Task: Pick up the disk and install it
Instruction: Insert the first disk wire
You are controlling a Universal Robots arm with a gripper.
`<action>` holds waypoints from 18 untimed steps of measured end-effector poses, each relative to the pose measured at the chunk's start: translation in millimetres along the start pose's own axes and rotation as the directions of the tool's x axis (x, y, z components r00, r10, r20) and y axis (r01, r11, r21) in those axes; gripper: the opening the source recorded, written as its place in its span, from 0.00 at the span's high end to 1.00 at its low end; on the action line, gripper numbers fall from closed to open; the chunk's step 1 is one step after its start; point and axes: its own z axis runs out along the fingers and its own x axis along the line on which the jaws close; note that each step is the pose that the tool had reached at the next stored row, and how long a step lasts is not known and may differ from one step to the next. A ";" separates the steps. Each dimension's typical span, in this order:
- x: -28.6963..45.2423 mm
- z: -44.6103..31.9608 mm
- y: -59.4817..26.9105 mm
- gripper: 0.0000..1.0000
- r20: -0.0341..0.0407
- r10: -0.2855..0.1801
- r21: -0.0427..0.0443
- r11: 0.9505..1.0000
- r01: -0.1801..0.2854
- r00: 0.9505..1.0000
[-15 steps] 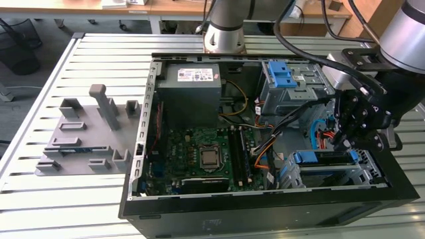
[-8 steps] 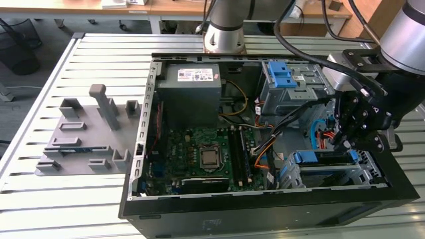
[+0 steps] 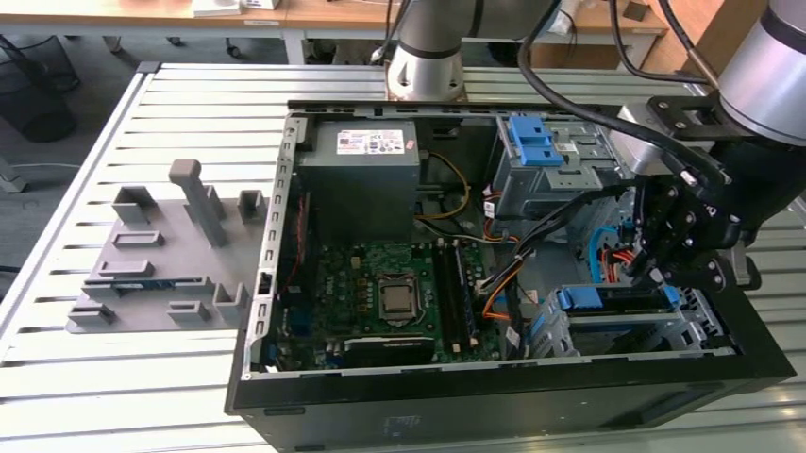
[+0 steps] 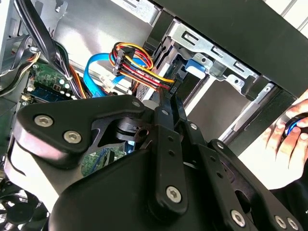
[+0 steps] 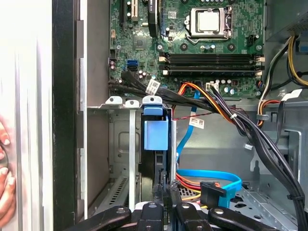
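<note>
Disk (image 5: 156, 144) mostly hidden in bay, gripper (image 5: 166, 192) apparently touching.

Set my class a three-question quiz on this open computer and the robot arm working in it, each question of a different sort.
1. True or false: the disk lies on the grey holder outside the case.
2. Which part of the case is the end effector closest to?
A. the processor socket
B. the drive bay at the exterior view's right
C. the power supply
3. Fill in: the carrier on the disk is coloured ____.

Key: 1 false, the disk stands in the drive bay; 2 B; 3 blue.
</note>
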 end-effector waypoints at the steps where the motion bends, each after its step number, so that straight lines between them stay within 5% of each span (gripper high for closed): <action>1: 0.0 0.2 0.2 0.83 0.000 0.001 0.000 1.000 -0.001 1.000; 18: 1.4 4.6 1.9 0.83 0.000 0.011 0.000 1.000 -0.011 1.000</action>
